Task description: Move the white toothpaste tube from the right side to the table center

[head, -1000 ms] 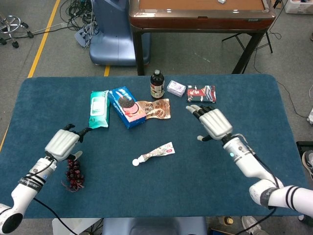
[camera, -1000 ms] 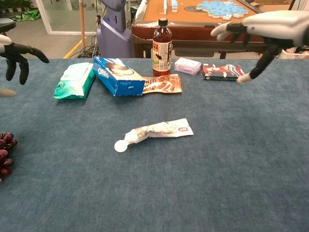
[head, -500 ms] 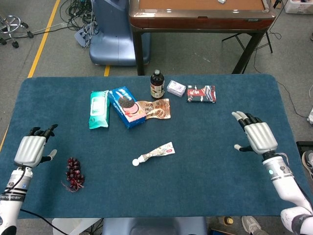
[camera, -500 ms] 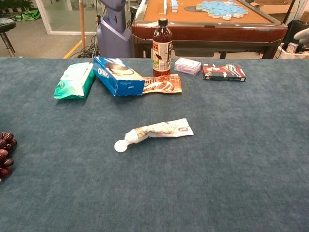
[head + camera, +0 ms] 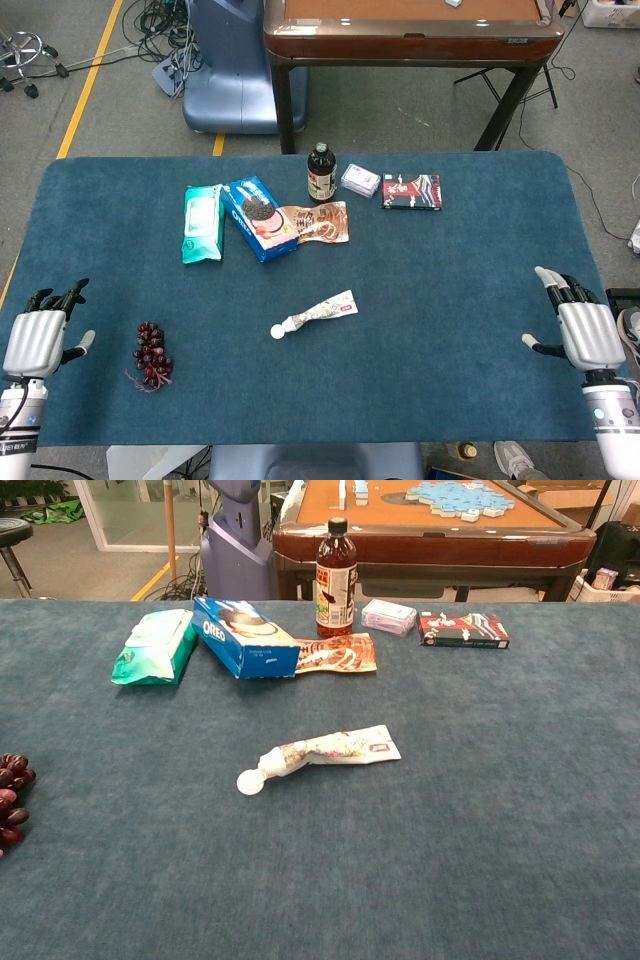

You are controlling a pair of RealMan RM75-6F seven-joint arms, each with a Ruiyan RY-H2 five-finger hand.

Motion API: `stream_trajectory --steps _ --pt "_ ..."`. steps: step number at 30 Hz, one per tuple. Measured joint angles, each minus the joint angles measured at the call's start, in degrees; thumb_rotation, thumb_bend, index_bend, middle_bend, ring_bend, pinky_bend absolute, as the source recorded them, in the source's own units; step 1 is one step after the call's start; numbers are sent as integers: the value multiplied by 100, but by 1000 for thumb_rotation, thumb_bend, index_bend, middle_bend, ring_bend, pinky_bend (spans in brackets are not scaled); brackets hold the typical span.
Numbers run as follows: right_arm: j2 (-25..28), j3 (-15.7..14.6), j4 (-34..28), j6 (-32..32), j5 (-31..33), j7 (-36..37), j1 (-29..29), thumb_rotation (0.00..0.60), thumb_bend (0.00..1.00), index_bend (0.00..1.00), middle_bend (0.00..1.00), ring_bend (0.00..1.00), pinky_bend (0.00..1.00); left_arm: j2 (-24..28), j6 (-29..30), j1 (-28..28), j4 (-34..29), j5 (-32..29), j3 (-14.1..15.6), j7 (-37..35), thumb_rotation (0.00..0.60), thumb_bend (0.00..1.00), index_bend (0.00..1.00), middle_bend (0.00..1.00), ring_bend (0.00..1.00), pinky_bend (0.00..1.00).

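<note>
The white toothpaste tube (image 5: 318,312) lies flat near the middle of the blue table, its round cap pointing to the near left; the chest view shows the same tube (image 5: 325,752). My left hand (image 5: 36,335) hovers at the table's near-left corner, fingers spread and holding nothing. At the near-right edge my right hand (image 5: 583,328) is likewise spread and holding nothing. Both hands are far from the tube and outside the chest view.
A bunch of dark grapes (image 5: 152,355) lies near my left hand. Across the back stand a wet-wipes pack (image 5: 202,222), an Oreo box (image 5: 258,217), a snack packet (image 5: 318,223), a dark bottle (image 5: 321,173), a small white pack (image 5: 360,180) and a red-black box (image 5: 411,191).
Both hands have pulled back from the middle of the table towards its near corners and left the chest view. The tube has not moved.
</note>
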Motion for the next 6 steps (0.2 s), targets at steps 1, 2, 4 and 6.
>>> stream_trajectory --steps 1,2,4,6 --pt "-10 -3 -13 39 -31 6 -46 600 0 0 163 126 238 6 41 29 -44 29 6 39 600 246 116 336 313 128" --pt "-19 -2 -23 79 -61 10 -86 600 0 0 166 126 238 11 87 61 -91 59 10 77 600 246 117 336 313 127" --pt "-37 10 -44 170 -129 8 -172 600 0 0 167 126 238 26 181 133 -206 126 19 162 600 246 118 336 313 127" --pt "-55 43 -55 239 -198 7 -235 600 0 0 171 126 238 45 225 193 -303 187 28 251 600 246 119 336 313 127"
